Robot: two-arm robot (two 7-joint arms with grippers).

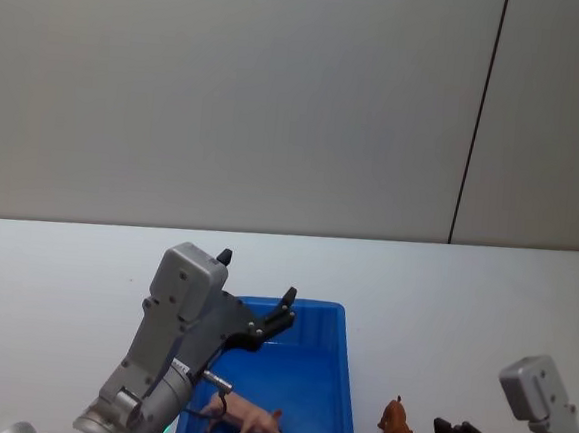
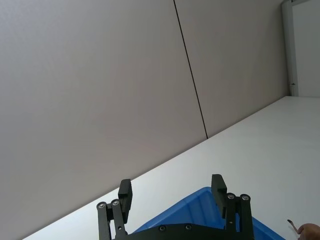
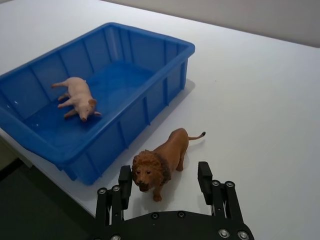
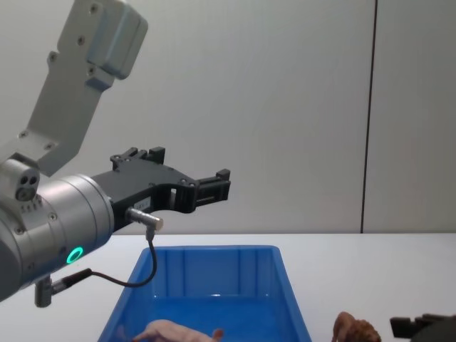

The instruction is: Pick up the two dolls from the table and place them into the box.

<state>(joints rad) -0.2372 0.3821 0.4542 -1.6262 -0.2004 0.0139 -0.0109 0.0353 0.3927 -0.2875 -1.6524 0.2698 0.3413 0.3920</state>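
Right tool [image 3: 165, 170]: low over the counter, black fingers spread wide to either side of the brown doll's head. One finger [image 3: 125, 181] lies just beside the mane, and contact cannot be judged.

Brown doll [image 3: 160, 160]: a lion figure with a tan-brown body, a darker and rougher reddish mane, and a thin tail ending in a dark tuft. It stands upright on all four legs on the counter. Its head points at the right tool and its tail points away.

Position of brown doll: on the robot's right of the box, just beside the long outer wall near the front corner, with a narrow strip of counter between them.

Left tool [image 2: 171, 182]: raised well above the box, fingers spread wide and gripping nothing, pointing forward toward the wall.

Pink doll [image 3: 77, 97]: a smooth, pale pink pig with small ears and a darker snout. It lies on its side on the box floor with its legs stretched out, in the half nearer the robot. Its snout points toward the box wall on the brown doll's side.

Box [image 3: 145, 50]: bright blue rectangular bin with ribbed inner walls and a flat rim, resting on the counter below the left tool.

Counter [image 3: 250, 100]: flat, plain white.

Wall [image 1: 279, 95]: pale grey panels split by a dark vertical seam.
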